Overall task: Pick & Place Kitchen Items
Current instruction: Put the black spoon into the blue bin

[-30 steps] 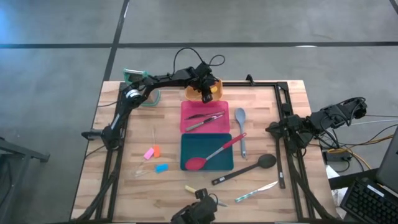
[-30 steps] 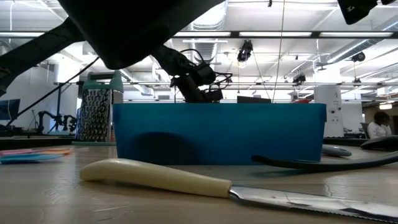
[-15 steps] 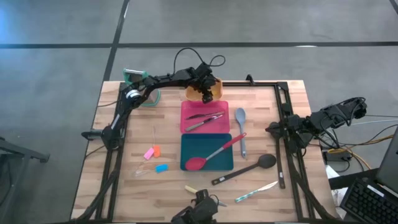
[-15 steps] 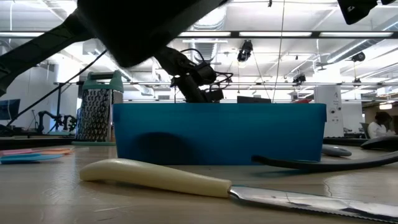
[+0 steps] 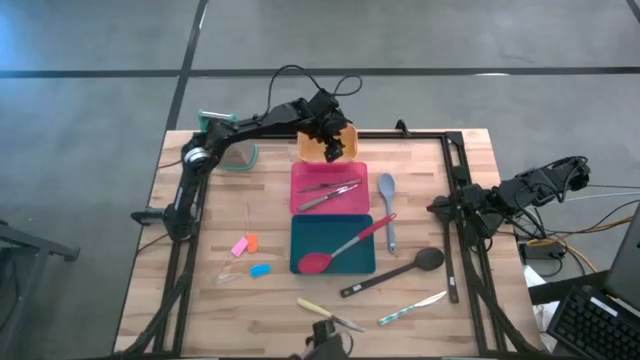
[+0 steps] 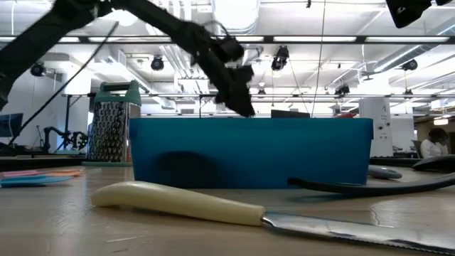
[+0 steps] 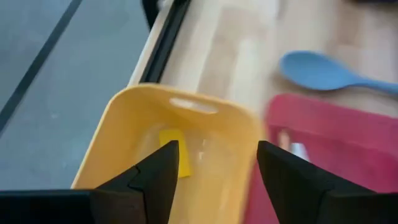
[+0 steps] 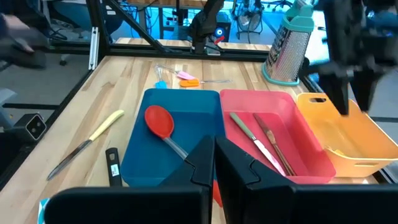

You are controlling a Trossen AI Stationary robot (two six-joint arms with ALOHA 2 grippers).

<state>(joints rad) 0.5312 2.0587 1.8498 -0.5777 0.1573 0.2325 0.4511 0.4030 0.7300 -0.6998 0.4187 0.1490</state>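
Observation:
My left gripper (image 7: 214,155) hangs open above the orange tray (image 5: 318,150) at the table's far middle, with nothing between its fingers. A small yellow piece (image 7: 177,154) lies flat on that tray's floor below it. Two slim pieces of cutlery (image 5: 328,188) lie in the pink tray (image 5: 300,175). A red spoon (image 5: 340,248) rests in the teal tray (image 5: 300,235), its handle over the right rim. My right gripper (image 5: 437,208) waits shut at the table's right edge.
Loose on the wood: a blue-grey spoon (image 5: 386,205), a black spoon (image 5: 395,272), a slim knife (image 5: 412,308), a cream-handled knife (image 5: 320,312), and pink, orange and blue pieces (image 5: 248,250). A green-topped grater (image 5: 213,123) stands far left.
My left arm has raised its elbow and forearm well up off the table, while its gripper has stayed over the orange tray.

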